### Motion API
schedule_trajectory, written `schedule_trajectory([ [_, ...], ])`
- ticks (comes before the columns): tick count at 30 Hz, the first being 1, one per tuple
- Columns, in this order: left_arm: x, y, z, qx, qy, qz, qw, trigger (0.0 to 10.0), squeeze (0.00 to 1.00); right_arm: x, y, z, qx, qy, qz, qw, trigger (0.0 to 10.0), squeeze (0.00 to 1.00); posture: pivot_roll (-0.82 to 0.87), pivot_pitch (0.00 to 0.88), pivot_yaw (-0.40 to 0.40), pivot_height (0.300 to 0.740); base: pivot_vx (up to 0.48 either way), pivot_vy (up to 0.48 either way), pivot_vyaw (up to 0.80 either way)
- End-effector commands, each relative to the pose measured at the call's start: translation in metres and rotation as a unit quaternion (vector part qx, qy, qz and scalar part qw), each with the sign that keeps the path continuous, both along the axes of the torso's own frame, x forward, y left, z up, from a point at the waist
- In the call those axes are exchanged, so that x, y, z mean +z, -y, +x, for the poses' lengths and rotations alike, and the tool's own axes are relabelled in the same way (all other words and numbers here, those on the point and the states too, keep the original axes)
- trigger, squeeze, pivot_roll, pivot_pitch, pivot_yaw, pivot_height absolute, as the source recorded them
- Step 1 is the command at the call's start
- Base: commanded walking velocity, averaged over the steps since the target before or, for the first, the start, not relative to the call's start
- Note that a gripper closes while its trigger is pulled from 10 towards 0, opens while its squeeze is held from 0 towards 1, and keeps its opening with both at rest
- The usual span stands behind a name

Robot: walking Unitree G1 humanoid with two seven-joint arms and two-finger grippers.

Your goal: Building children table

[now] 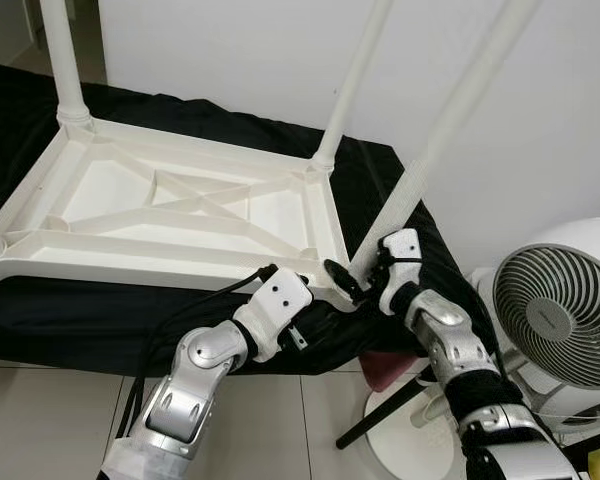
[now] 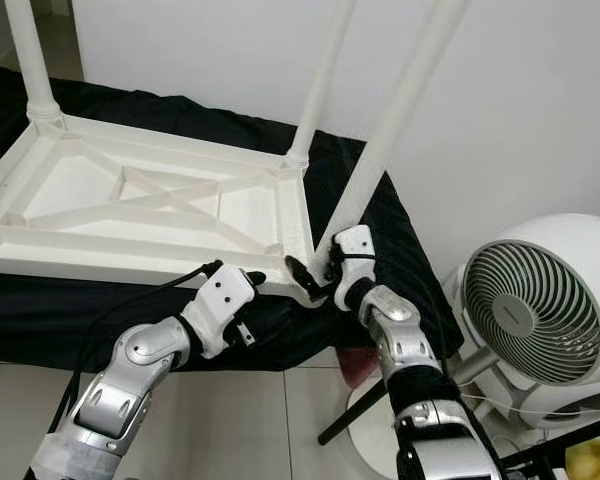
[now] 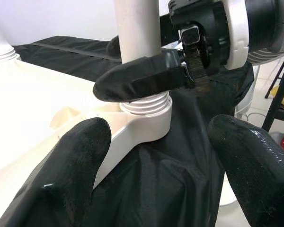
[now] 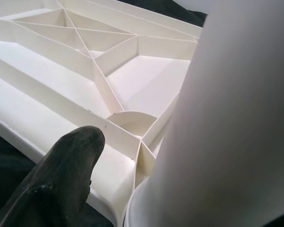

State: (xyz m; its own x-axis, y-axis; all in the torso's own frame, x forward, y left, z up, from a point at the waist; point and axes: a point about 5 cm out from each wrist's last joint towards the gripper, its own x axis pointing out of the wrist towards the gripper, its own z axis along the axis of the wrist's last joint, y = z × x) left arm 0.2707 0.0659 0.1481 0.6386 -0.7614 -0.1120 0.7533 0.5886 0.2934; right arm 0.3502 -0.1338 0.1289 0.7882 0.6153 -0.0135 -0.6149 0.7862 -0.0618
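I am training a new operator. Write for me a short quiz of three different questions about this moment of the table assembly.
1. True or false: the white tabletop lies upside down on a black cloth.
2. Which gripper is open around the leg at the near corner socket? A) left gripper B) right gripper
3. Fill the gap: to the robot's right, on the floor, stands a white ____.

Key
1. True.
2. B; the left gripper is open beside the corner.
3. fan.
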Motion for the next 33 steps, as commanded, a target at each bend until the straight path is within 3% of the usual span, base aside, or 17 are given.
schedule_trajectory([
  [1, 0.004, 0.005, 0.001, 0.011, 0.007, -0.007, 1.0, 10.0, 0.0, -0.01, 0.0, 0.0, 0.025, -0.031, -0.011, 0.999, 10.0, 0.0, 0.16, 0.006, -0.218, 0.74, 0.0, 0.0, 0.0],
  [2, 0.004, 0.005, 0.001, 0.011, 0.007, -0.007, 1.0, 10.0, 0.0, -0.01, 0.0, 0.0, 0.025, -0.031, -0.011, 0.999, 10.0, 0.0, 0.16, 0.006, -0.218, 0.74, 0.0, 0.0, 0.0],
  [3, 0.004, 0.005, 0.001, 0.012, 0.007, -0.008, 1.0, 10.0, 0.0, -0.011, -0.001, 0.001, 0.037, -0.036, -0.015, 0.999, 6.7, 0.0, 0.16, 0.006, -0.22, 0.74, 0.0, 0.0, 0.0],
  [4, 0.004, 0.005, 0.001, 0.012, 0.007, -0.008, 1.0, 10.0, 0.0, -0.012, 0.0, 0.002, 0.042, -0.037, -0.022, 0.998, 0.0, 0.0, 0.16, 0.007, -0.221, 0.74, 0.0, 0.0, 0.0],
  [18, 0.005, 0.006, 0.001, 0.012, 0.008, -0.012, 1.0, 10.0, 0.0, -0.022, 0.016, 0.001, 0.033, -0.05, -0.029, 0.998, 0.0, 0.0, 0.16, 0.0, -0.221, 0.74, 0.0, 0.0, 0.0],
  [19, 0.005, 0.007, 0.001, 0.01, 0.008, -0.012, 1.0, 10.0, 0.0, -0.022, 0.018, 0.001, 0.027, -0.05, -0.028, 0.998, 9.8, 0.0, 0.15, 0.0, -0.217, 0.74, 0.0, 0.0, 0.0],
  [24, 0.005, 0.008, 0.002, 0.007, 0.008, -0.012, 1.0, 10.0, 0.0, -0.02, 0.02, 0.002, 0.007, -0.048, -0.014, 0.999, 10.0, 0.0, 0.15, 0.0, -0.219, 0.74, 0.0, 0.0, 0.0],
  [28, 0.005, 0.007, 0.002, 0.008, 0.006, -0.012, 1.0, 10.0, 0.0, -0.02, 0.02, 0.007, -0.076, -0.044, -0.014, 0.996, 10.0, 0.0, 0.15, 0.0, -0.223, 0.74, 0.0, 0.0, 0.0],
  [33, 0.004, 0.008, 0.001, 0.009, 0.004, -0.014, 1.0, 10.0, 0.0, -0.022, 0.013, 0.006, -0.116, -0.054, 0.011, 0.992, 10.0, 0.0, 0.15, 0.0, -0.224, 0.74, 0.0, 0.0, 0.0],
])
